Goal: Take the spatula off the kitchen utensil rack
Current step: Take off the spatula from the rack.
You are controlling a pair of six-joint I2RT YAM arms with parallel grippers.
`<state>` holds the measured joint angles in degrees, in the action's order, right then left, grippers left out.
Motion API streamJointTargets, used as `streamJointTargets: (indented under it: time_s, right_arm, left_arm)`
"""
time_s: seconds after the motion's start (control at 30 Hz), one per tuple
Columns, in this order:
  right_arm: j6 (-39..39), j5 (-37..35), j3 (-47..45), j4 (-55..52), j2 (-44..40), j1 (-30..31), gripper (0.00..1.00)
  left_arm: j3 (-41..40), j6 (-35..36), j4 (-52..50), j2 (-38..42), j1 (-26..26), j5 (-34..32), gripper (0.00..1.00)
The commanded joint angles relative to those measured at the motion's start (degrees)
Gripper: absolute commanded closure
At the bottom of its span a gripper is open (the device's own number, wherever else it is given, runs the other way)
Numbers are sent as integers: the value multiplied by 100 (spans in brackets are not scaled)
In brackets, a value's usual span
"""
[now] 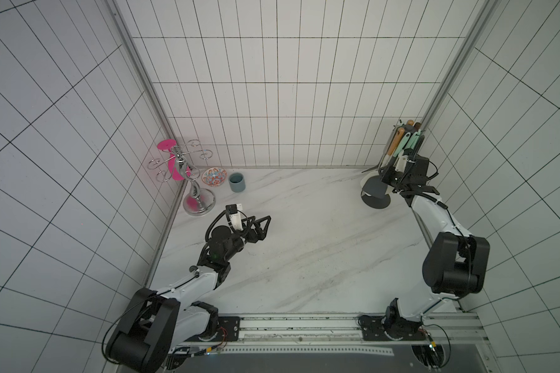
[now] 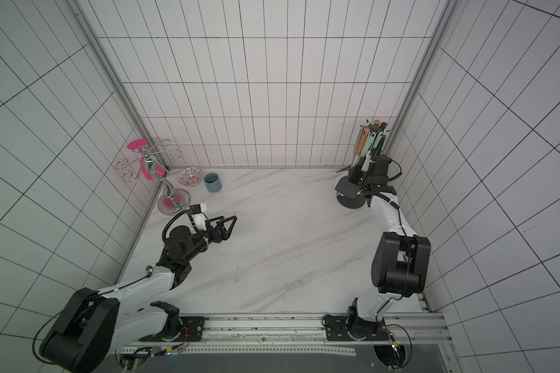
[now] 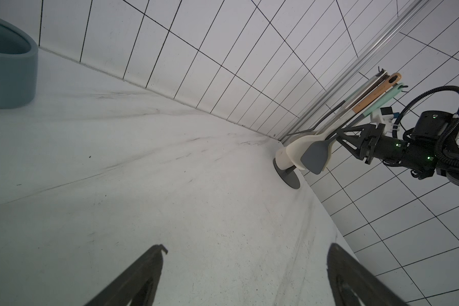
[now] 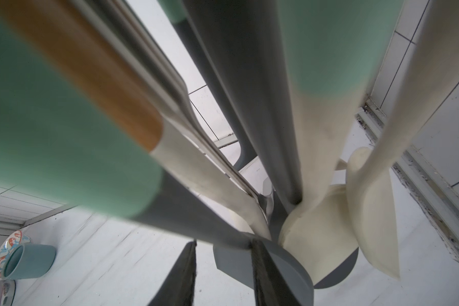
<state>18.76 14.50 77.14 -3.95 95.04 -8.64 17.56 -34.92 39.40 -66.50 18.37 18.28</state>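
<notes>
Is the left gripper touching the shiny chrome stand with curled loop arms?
Apart. Both top views show bare marble tabletop between the left gripper, jaws open, and the base of the shiny chrome stand.

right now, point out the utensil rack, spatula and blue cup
kitchen utensil rack (image 1: pixel 377 203), in a top view, round base
spatula (image 3: pixel 314 157), left wrist view, grey blade
blue cup (image 1: pixel 237 186), in a top view, outer wall
</notes>
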Motion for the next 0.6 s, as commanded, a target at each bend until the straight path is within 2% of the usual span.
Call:
streamJointTargets:
  time_s: [0.0, 0.23, 0.27, 0.3, 0.37, 0.43, 0.5, 0.57]
  right_arm:
    - [-116, -58, 739, 53, 41, -32, 67]
    - [-275, -136, 901, -17, 132, -32, 73]
    - [-323, -177, 928, -55, 166, -34, 72]
    - [-361, -208, 951, -94, 194, -33, 63]
    - [-453, -237, 943, -87, 220, -34, 59]
    - [-516, -229, 946, -86, 246, -36, 64]
    - [-547, -195, 943, -78, 251, -34, 74]
    - [-566, -144, 926, -55, 234, -33, 77]
  left_arm:
    - [99, 8, 67, -32, 17, -9, 3]
    - [104, -6, 68, -30, 17, 4, 3]
    - [104, -3, 68, -36, 17, 2, 3]
    - [100, -9, 71, -35, 17, 9, 3]
    - [102, -14, 74, -35, 17, 8, 3]
    - [93, -7, 68, -29, 13, 9, 3]
    - [97, -13, 73, -25, 17, 9, 2]
    - [91, -11, 68, -21, 17, 4, 2]
